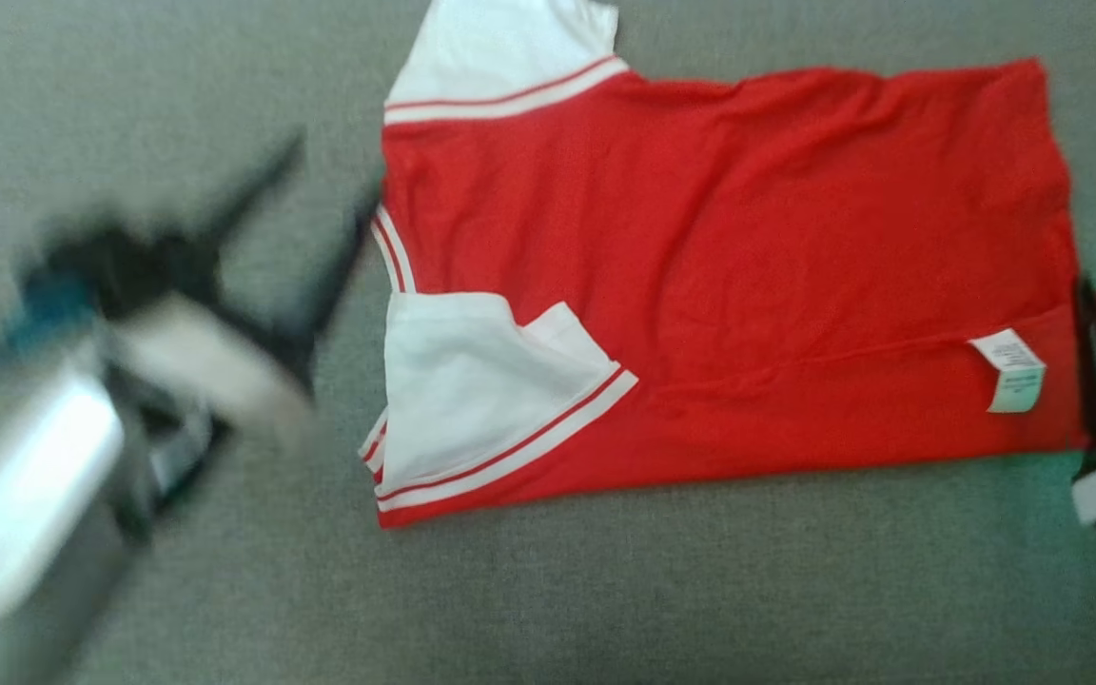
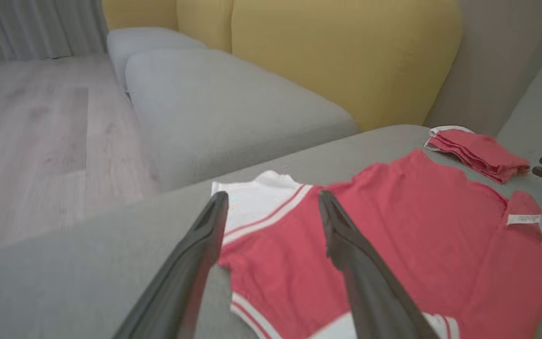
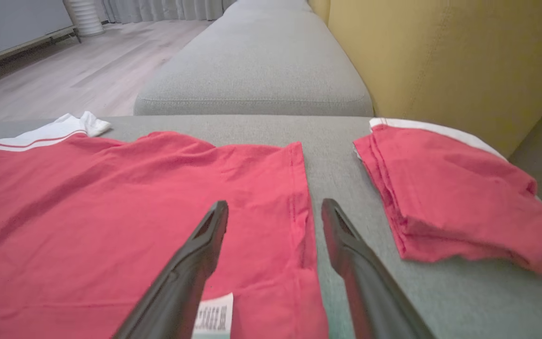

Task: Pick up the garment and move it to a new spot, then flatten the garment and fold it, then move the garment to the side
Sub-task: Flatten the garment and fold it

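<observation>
Left wrist view: the left gripper [image 2: 272,195] is seen with fingers spread and nothing held, at the sleeve end of the garment [image 2: 393,226], which is laid flat on the grey cushion [image 2: 64,282]. The right gripper [image 3: 274,203] is likewise spread, over the hem. A folded red stack [image 3: 450,197], near that hem but apart from it, is shown whole by the wrist views; its corner is caught at the head view's right edge. Bare cushion is seen along the garment's near edge. The print on the label [image 1: 1012,371] cannot be read.
</observation>
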You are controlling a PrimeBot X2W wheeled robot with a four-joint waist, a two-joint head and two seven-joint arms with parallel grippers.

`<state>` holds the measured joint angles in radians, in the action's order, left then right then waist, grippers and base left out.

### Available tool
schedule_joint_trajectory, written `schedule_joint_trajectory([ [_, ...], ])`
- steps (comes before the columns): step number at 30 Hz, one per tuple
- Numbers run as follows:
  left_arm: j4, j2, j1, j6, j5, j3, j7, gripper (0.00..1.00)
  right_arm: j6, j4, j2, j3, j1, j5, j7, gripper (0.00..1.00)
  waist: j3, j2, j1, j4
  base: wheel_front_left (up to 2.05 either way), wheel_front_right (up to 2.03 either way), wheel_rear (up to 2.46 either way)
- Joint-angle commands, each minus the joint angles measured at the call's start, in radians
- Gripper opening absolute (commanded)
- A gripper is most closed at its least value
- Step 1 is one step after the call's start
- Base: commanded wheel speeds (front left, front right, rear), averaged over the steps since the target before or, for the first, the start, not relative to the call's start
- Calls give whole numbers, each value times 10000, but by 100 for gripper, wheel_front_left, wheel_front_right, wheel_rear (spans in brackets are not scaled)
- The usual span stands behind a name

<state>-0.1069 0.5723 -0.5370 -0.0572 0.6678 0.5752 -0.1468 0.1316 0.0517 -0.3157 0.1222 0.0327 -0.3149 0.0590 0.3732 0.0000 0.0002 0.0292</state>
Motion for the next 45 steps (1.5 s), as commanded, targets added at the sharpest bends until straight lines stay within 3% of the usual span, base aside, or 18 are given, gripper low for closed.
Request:
schedule_joint_trajectory([
  [1,42,367,-1308,-216,264,-501,-715,100,-9,531,-408,-136,291,99,56,100,700,0,-2,-30,0,0,0],
  [4,1221,89,-3245,-501,1098,-366,-2283,100,-9,869,-451,-218,639,134,194,100,1186,0,-2,-210,0,0,0],
  [5,1221,89,-3245,-501,1098,-366,-2283,100,-9,869,-451,-218,639,134,194,100,1186,0,-2,-210,0,0,0],
  [9,3106,-392,-5626,-629,1651,-133,-3891,100,-9,1276,-432,-295,993,187,348,100,1810,0,-2,-562,0,0,0],
  [14,5042,-857,-7654,-709,1685,418,-4782,100,-9,1657,-287,-348,1274,304,357,100,2505,0,-2,-1060,0,0,0],
  [25,7522,-901,-9274,-732,1909,1531,-4703,100,-9,1953,127,-252,1398,454,76,100,3450,0,-2,-1593,0,0,0],
  [38,8021,-585,-9838,-733,2618,2978,-4646,100,-9,1708,306,-185,1531,416,-52,100,3577,0,-2,-1591,0,0,0],
  [40,8009,-527,-9914,-733,2732,3152,-4657,87,-9,1689,314,-184,1569,393,-59,100,3569,0,-2,-1639,0,0,0],
  [45,7954,-410,-10055,-734,2886,3662,-4666,69,-9,1679,343,-167,1605,304,-82,100,3616,0,-2,-1792,0,0,0],
])
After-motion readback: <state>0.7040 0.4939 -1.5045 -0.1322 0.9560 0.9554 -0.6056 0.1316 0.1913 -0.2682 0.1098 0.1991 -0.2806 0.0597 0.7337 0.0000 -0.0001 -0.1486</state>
